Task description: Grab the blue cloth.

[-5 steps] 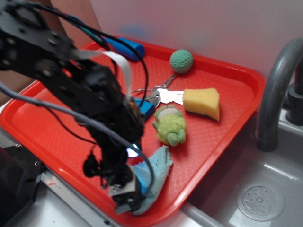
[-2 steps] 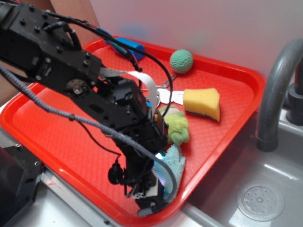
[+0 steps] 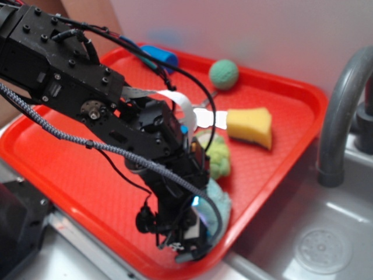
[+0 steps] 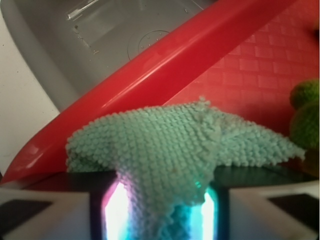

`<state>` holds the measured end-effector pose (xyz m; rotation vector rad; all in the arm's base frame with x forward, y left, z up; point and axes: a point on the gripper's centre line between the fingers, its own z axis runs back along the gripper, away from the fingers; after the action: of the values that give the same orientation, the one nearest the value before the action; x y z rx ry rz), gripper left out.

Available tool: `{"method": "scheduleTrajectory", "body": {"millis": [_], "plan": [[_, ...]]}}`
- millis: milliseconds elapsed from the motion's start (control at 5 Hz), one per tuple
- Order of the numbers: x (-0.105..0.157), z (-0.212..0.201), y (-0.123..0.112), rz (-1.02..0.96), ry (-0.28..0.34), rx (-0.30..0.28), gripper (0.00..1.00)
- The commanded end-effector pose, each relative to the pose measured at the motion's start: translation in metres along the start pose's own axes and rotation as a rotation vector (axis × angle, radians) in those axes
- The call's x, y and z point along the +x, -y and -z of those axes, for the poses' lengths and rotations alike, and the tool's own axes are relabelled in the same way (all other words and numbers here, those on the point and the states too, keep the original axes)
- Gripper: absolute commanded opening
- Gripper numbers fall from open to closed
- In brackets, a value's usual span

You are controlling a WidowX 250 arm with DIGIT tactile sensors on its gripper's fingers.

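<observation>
At the near corner of the red tray (image 3: pixel 52 169), close to the sink (image 3: pixel 326 233), your gripper (image 3: pixel 189 245) is down on the blue cloth (image 4: pixel 175 145). From the wrist view you can see a bunch of the terry fabric drawn down between the two fingers (image 4: pixel 45 210), with the rest of the cloth spread out beyond them toward the tray's raised rim. So read the jaws as still closing on a fold of the cloth, not yet clamped on it.

From the exterior view you get only a sliver of pale cloth showing past the arm, just beside the green plush toy (image 3: pixel 215 154); the yellow sponge (image 3: pixel 249 127) and the green ball (image 3: pixel 224 73) sit well apart, farther back on the tray.

Judge the grab as not yet made. You cannot tell from these views whether any of the cloth is off the tray floor, so what you have left is to finish closing on it, then raise it and confirm the pinch holds.
</observation>
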<state>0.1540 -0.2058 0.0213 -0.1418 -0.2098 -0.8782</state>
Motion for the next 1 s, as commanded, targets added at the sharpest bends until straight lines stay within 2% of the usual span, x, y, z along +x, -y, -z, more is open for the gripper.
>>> {"method": "scheduleTrajectory", "body": {"millis": [0,200,400,600,800], "plan": [[-0.015,-0.046,-0.011,-0.241,-0.08,0.022,0.0],[-0.034,-0.101,-0.048,-0.489,-0.104,0.065,0.0],[-0.056,-0.144,-0.079,-0.725,-0.148,0.179,0.0],[-0.085,-0.202,-0.105,-0.972,-0.087,0.205,0.0],[-0.106,-0.245,-0.112,-1.2,-0.023,0.23,0.0]]}}
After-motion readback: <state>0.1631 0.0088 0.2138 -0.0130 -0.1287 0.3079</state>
